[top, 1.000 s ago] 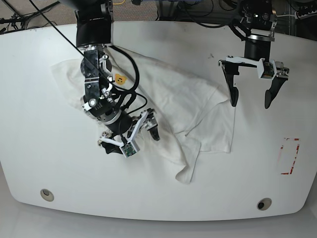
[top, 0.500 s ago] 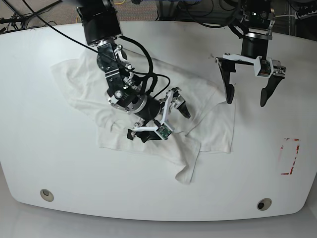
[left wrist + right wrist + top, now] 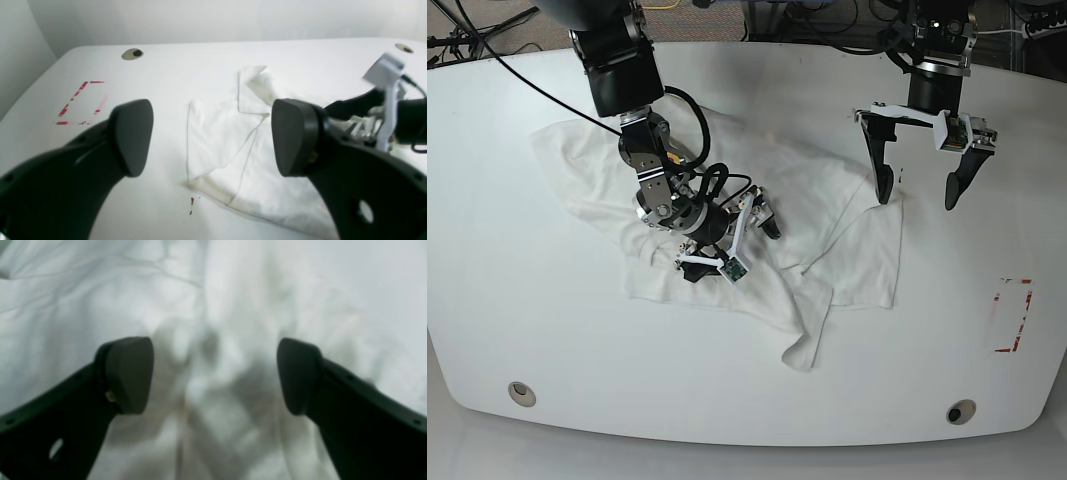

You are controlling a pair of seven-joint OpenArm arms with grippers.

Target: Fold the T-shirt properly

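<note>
Both arms' fingers (image 3: 728,243) (image 3: 918,188) are spread wide, gripping nothing, above the T-shirt (image 3: 827,210).

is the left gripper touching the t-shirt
Apart. The left wrist view shows the left gripper open above the T-shirt, cloth and table visible between its fingers.

Bare table (image 3: 517,300) is left around the crumpled T-shirt (image 3: 847,250), whose middle is occupied by the right gripper (image 3: 727,243), wide open and low over it.
</note>
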